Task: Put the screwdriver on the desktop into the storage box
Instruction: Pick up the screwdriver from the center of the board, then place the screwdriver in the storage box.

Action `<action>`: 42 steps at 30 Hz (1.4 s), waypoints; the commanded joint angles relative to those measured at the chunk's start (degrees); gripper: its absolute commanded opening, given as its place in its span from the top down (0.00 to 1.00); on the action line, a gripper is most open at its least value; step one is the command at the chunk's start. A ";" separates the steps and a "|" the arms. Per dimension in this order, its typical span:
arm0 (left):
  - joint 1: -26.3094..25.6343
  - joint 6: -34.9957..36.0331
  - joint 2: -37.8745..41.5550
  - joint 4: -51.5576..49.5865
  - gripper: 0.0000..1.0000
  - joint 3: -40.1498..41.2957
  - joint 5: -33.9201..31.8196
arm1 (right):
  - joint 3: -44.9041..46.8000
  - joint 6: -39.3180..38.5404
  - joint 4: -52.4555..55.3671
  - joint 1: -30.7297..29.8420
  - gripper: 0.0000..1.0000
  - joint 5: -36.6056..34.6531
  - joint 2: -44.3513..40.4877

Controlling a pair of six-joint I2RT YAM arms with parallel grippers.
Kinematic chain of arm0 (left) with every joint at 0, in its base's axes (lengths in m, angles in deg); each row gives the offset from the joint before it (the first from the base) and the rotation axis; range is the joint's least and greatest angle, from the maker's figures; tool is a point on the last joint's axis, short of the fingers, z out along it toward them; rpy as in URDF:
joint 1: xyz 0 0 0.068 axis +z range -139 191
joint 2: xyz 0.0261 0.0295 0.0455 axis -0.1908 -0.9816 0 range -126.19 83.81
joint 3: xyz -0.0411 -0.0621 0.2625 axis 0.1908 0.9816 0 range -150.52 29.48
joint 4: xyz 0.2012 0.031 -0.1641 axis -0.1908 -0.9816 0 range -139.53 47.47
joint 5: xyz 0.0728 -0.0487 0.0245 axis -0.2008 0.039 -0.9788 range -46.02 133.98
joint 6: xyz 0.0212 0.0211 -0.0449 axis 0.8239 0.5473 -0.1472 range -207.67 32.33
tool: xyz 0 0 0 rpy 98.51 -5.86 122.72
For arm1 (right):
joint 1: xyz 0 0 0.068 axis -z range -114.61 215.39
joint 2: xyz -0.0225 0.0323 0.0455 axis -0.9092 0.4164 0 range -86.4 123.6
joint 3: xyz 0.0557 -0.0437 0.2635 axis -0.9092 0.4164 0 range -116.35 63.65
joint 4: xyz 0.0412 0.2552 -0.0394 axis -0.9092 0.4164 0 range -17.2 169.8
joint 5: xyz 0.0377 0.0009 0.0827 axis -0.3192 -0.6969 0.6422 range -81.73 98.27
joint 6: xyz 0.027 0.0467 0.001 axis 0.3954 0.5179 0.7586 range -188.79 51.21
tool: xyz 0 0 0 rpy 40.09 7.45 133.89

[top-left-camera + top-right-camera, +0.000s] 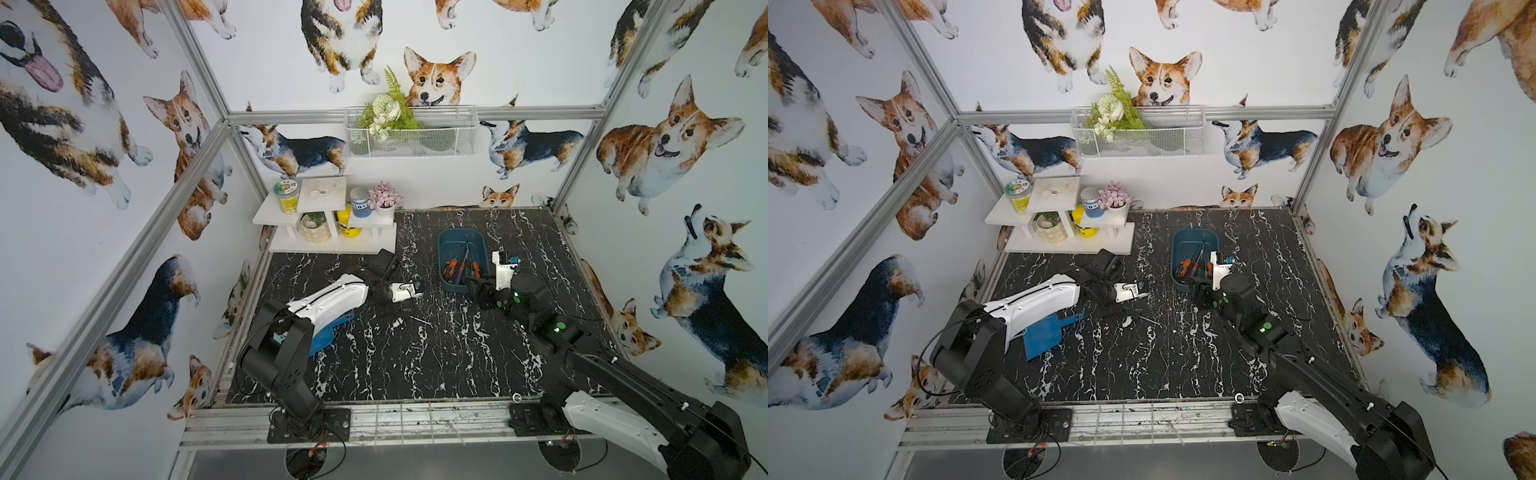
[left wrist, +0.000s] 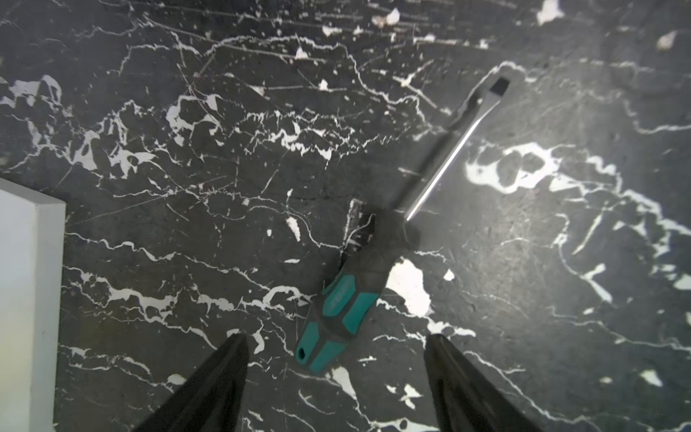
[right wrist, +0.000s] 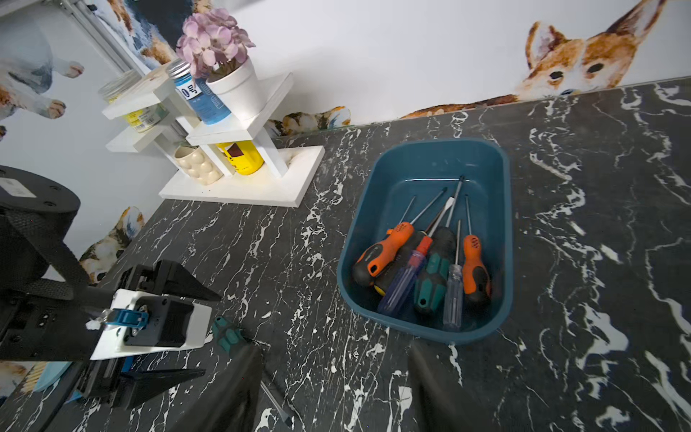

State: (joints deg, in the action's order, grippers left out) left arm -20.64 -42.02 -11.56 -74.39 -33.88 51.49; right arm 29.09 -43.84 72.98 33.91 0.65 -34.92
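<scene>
Over the screwdriver (image 2: 359, 269), left hand (image 2: 336, 338) spread wide, touching nothing; right hand (image 3: 334, 349) also spread, empty.

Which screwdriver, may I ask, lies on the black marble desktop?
The teal-handled flat-blade screwdriver below the left gripper; the other screwdrivers lie in the dark teal plastic box.

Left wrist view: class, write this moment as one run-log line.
left fingers open, either side of teal-handled screwdriver | screwdriver lying on desktop, ungripped | right fingers open, empty | storage box holds other screwdrivers
</scene>
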 commanded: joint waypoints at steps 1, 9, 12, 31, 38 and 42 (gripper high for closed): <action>-1.60 3.88 -1.98 -0.76 0.19 -0.58 -0.21 | 1.11 1.42 1.31 -0.03 0.31 -1.66 -1.57; -3.65 4.60 -7.74 1.05 0.22 -2.95 -2.64 | 0.73 0.38 2.88 -0.06 0.31 -1.24 -2.17; -3.61 5.37 -11.14 -2.72 0.30 -5.89 -2.55 | 0.39 -0.57 3.04 -0.03 0.31 -0.81 -2.35; -3.32 -5.16 -9.29 -5.86 0.91 -14.89 7.14 | -2.47 -2.53 5.38 0.11 0.31 -5.38 -1.19; -3.37 -51.09 -2.94 20.91 1.00 -16.89 7.64 | -2.35 1.01 7.66 0.10 0.31 -16.30 -2.78; -4.38 -76.10 -7.46 27.57 1.00 -20.21 6.08 | -2.95 1.59 9.23 0.11 0.31 -18.29 -3.38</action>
State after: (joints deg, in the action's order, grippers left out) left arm -24.44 -91.48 -16.50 -57.10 -51.71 58.44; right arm 26.88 -43.66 80.54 33.95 -13.36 -37.83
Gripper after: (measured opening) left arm 0.286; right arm 0.691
